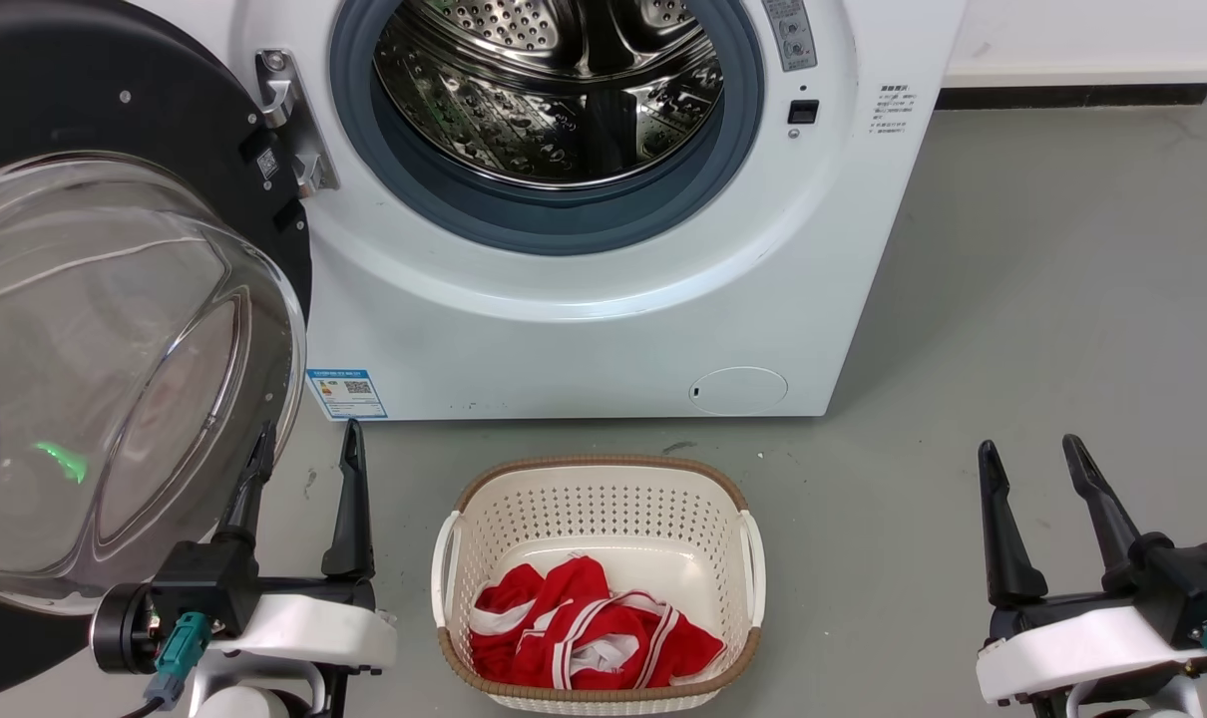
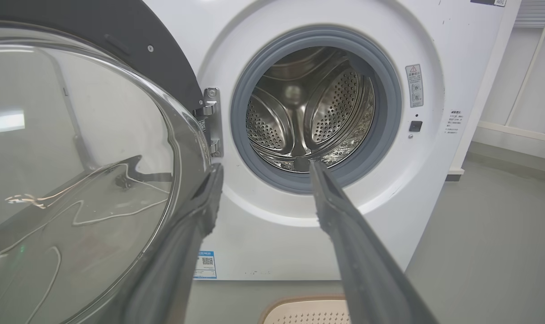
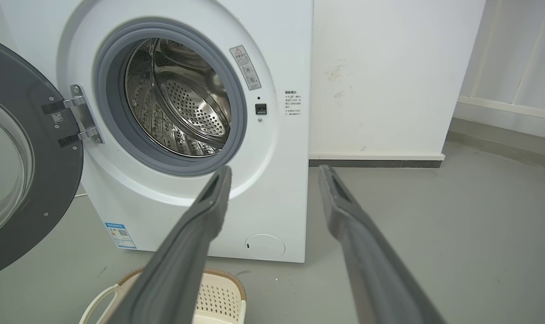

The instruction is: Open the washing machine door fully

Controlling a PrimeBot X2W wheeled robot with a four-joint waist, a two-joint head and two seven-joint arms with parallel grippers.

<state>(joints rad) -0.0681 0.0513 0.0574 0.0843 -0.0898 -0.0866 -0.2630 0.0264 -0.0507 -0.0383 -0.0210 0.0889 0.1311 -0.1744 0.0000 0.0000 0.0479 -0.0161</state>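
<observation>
While both my hands hang low before the machine (image 1: pixel 584 339), the door (image 1: pixel 115 349) stands swung out on its hinge (image 1: pixel 289 120) at the machine's left side. It is upright, and its inner face, with the clear glass bowl bulging from the black ring, points toward me and a little to my right. Being round, it has no long side; its hinge line runs up and down. The mouth is uncovered, showing the grey-blue gasket (image 1: pixel 564 214) and the steel drum (image 1: pixel 554 90).

My left hand (image 1: pixel 308 429) is spread and grips nothing. Its outer finger lies right at the lower edge of the glass bowl, and I cannot tell whether it touches. Its inner finger points up at the blue label (image 1: pixel 346 394). My right hand (image 1: pixel 1029 444) is also spread and empty, over the grey floor (image 1: pixel 1062 299) well to the right of the machine.

Between my hands, just in front of the machine, a white basket (image 1: pixel 603 509) sits on the floor with red and white cloth (image 1: pixel 584 628) in it
</observation>
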